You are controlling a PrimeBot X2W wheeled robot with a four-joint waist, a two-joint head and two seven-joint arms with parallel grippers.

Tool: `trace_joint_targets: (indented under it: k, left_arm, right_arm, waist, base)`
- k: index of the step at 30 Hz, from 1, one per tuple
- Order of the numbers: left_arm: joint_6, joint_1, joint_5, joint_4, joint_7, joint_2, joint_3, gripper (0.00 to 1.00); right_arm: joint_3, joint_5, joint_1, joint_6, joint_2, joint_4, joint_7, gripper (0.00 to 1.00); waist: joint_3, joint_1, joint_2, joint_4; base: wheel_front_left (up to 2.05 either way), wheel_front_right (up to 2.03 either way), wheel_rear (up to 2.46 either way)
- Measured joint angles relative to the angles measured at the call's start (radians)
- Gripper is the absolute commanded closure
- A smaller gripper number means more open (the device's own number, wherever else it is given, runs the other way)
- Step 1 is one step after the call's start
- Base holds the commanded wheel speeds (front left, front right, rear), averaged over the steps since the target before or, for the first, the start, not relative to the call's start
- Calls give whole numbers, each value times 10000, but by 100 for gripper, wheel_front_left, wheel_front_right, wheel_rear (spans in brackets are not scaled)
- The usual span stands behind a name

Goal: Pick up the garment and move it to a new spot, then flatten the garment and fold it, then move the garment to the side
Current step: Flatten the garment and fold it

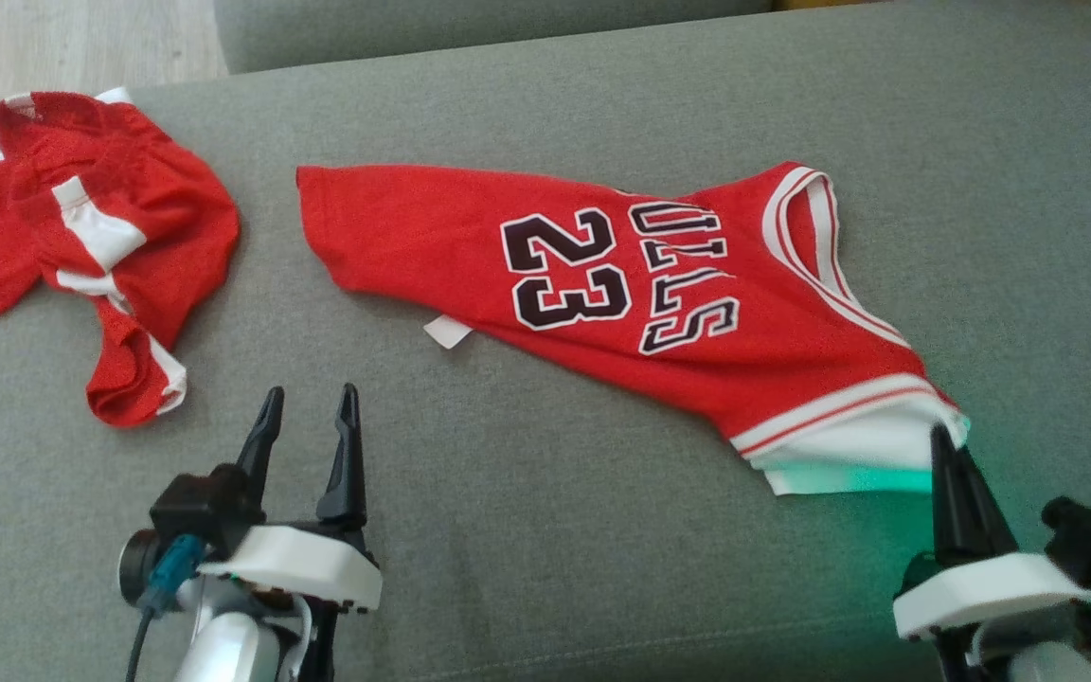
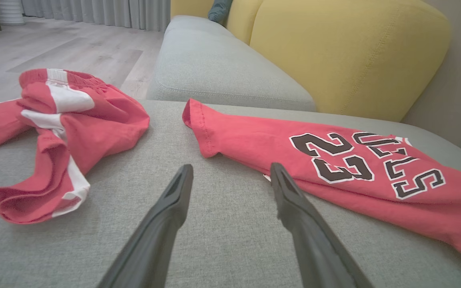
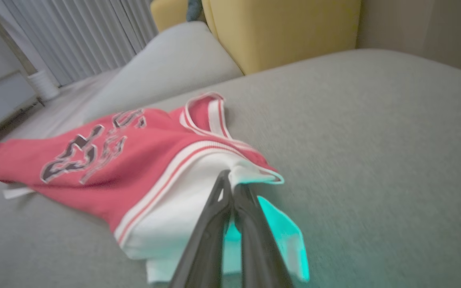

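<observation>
My right pincer (image 1: 949, 445) is clenched on the jersey (image 1: 602, 284), at its white-trimmed corner.
Gripping an edge should let me drag it whole; it lies stretched across the grey sofa seat (image 1: 602, 530), with my left pincer (image 1: 310, 393) released, ready near the hem.

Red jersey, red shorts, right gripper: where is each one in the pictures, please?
red jersey (image 1: 564, 270), head view, on the number 23.
red shorts (image 1: 162, 223), head view, on the plain red cloth.
right gripper (image 1: 943, 436), head view, at shut fingertips pinching the jersey.
</observation>
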Motion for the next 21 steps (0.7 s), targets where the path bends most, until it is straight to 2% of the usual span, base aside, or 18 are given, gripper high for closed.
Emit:
trace_joint_targets:
  k: [1, 2, 3, 4, 8, 12, 13, 16, 19, 21]
  left_arm:
    - [-44, -6, 0, 8, 0, -2, -2, 0]
    - [-84, -12, 2, 17, 0, -4, -12, 0]
    - [-88, -17, 6, 36, 0, -6, -21, 0]
    - [-111, -18, 23, 59, 0, -8, -23, 0]
    - [-161, -18, 81, 115, 0, -10, 6, 0]
    - [-159, -18, 81, 117, 0, -17, 23, 0]
    - [-159, -18, 79, 113, 0, -21, 19, 0]
    - [-159, -23, 77, 109, 0, -31, -19, 0]
    - [-159, -77, 75, 46, 0, -38, -40, 0]
    - [-159, -184, 75, 0, 0, -40, -58, 0]
  right_arm:
    - [-86, -65, -57, 0, -2, 408, -94, 94]
    - [-153, -105, -126, 0, -4, 826, -167, 59]
    - [-219, -171, -222, 0, 0, 1223, -228, 9]
    - [-280, -284, -337, 0, 0, 1542, -234, 0]
    - [-560, -485, -782, 0, 2, 1975, -543, 0]
    - [-1289, -957, -867, 0, 4, 1417, -623, 0]
    - [-1379, -1183, -910, 0, 0, 861, -495, 0]
    - [-1227, -1480, -1477, 0, 0, 376, 167, 0]
    - [-861, -1904, -2588, 0, -10, 447, 1168, 0]
    - [-612, -2115, -3446, 2, -27, 918, 1918, 0]
  waist:
    - [28, 0, 0, 6]
    - [52, 0, 0, 23]
    - [69, 0, 0, 50]
    - [83, 0, 0, 85]
    - [118, 0, 0, 218]
    - [97, 0, 0, 365]
    - [94, 0, 0, 446]
    - [137, 0, 0, 592]
    - [274, 0, 0, 770]
    - [409, 0, 0, 902]
  base:
    - [0, 0, 0]
    - [0, 0, 0]
    - [0, 0, 0]
    - [0, 0, 0]
    - [0, 0, 0]
    - [0, 0, 0]
    - [0, 0, 0]
    - [0, 0, 0]
    - [0, 0, 0]
    - [0, 0, 0]
